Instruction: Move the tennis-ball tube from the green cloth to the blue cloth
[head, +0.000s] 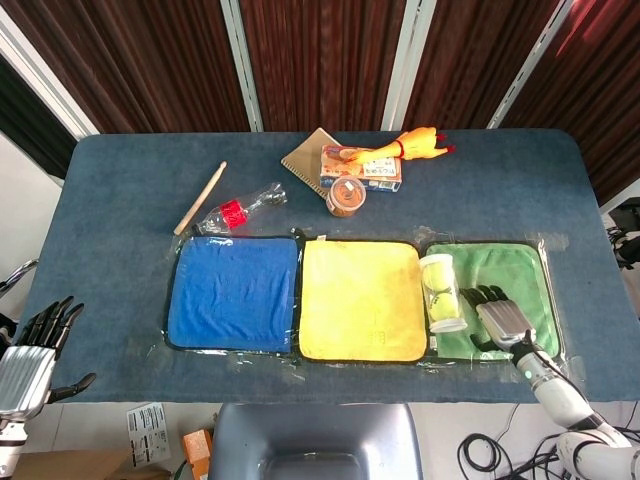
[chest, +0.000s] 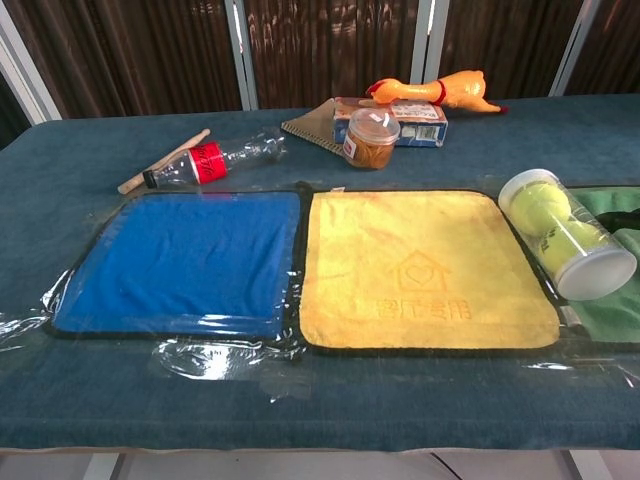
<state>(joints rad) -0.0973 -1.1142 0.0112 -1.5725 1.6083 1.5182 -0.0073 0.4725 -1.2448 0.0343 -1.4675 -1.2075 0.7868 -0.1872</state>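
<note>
The clear tennis-ball tube (head: 440, 292) (chest: 565, 232) lies on its side at the left edge of the green cloth (head: 512, 264) (chest: 612, 312), beside the yellow cloth. My right hand (head: 500, 318) lies flat on the green cloth just right of the tube. Its fingers (head: 481, 296) are spread and reach toward the tube's side without wrapping it; I cannot tell if they touch. The blue cloth (head: 235, 292) (chest: 185, 260) lies bare at the far left of the row. My left hand (head: 28, 358) hangs open off the table's near left corner.
A yellow cloth (head: 362, 300) lies between the blue and green ones. Behind the cloths lie a plastic bottle (head: 238, 210), a wooden stick (head: 200, 198), a small jar (head: 345, 197), a box on a notebook (head: 360, 166) and a rubber chicken (head: 415, 143).
</note>
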